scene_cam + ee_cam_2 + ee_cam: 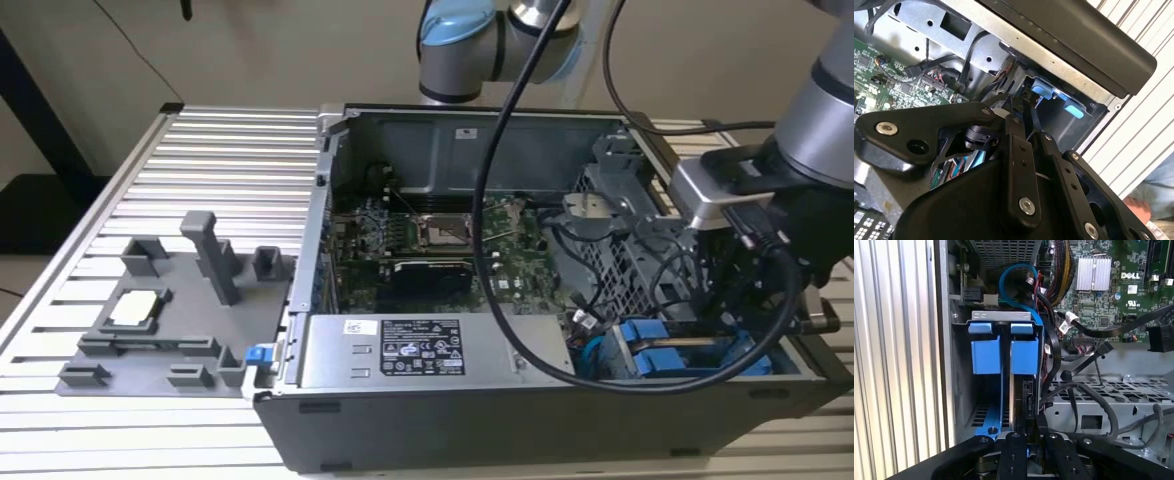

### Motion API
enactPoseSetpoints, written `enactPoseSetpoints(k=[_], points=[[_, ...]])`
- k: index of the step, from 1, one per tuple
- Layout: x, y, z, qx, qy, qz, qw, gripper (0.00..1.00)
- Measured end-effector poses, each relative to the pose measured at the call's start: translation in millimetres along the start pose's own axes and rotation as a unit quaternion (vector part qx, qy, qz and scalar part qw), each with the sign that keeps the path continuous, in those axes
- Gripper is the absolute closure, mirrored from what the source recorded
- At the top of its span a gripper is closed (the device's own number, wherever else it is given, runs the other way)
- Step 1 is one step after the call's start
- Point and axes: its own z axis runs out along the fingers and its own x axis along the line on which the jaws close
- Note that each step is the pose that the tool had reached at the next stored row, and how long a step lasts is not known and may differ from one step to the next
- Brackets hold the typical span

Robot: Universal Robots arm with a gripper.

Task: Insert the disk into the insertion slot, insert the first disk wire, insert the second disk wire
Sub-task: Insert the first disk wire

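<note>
Silver ribbed table (227, 150) carries computer case (534, 425), beige wall (280, 50) behind.

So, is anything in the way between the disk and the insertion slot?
Nothing visible does. In the first wrist view the disk stands on edge inside the insertion slot, right at the claw. Black cables run beside the bay, not across it.

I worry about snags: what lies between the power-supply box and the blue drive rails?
Loose cables, one blue, seen in the exterior view.
</note>
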Motion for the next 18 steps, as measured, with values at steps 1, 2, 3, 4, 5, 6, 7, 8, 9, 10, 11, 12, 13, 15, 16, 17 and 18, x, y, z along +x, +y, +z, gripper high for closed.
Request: enactPoseSetpoints(k=[1, 2, 3, 4, 5, 6, 7, 8, 9, 10, 11, 12, 13, 15, 16, 17, 18], points=[[0.0, 0.0, 0.4, 0.0000, -0.0004, 0.000, 1.0000, 0.81], [0.0, 0.1, 0.7, 0.0000, -0.0007, 0.000, 1.0000, 0.81], [0.0, 0.1, 0.8, 0.0000, -0.0007, 0.000, 1.0000, 0.81], [0.0, 0.1, 0.7, 0.0000, -0.0007, 0.000, 1.0000, 0.81], [0.0, 0.1, 1.1, 0.0000, -0.0011, 0.000, 1.0000, 0.81], [0.0, 0.1, 1.1, 0.0000, -0.0011, 0.000, 1.0000, 0.80], [0.0, 0.1, 1.1, 0.0000, -0.0011, 0.000, 1.0000, 0.73], [0.0, 0.1, 0.6, 0.0000, -0.0008, 0.000, 1.0000, 0.73], [-0.1, -0.1, -0.7, 0.0000, -0.0010, 0.000, 1.0000, 0.73], [-0.1, -0.4, -3.3, 0.0000, -0.0010, 0.000, 1.0000, 0.73], [-0.1, -0.8, -7.6, -0.0001, -0.0008, 0.000, 1.0000, 0.73], [-0.2, -1.3, -11.9, -0.0003, -0.0007, 0.000, 1.0000, 0.73], [-0.3, -1.9, -16.3, -0.0005, -0.0007, 0.000, 1.0000, 0.73], [-0.5, -2.9, -25.3, -0.0008, -0.0006, 0.000, 1.0000, 0.73], [-0.5, -3.5, -29.7, -0.0008, -0.0007, 0.000, 1.0000, 0.73], [-0.6, -4.0, -34.2, -0.0009, -0.0006, 0.000, 1.0000, 0.73], [-0.7, -4.4, -37.6, -0.0009, -0.0006, 0.000, 1.0000, 0.73]])
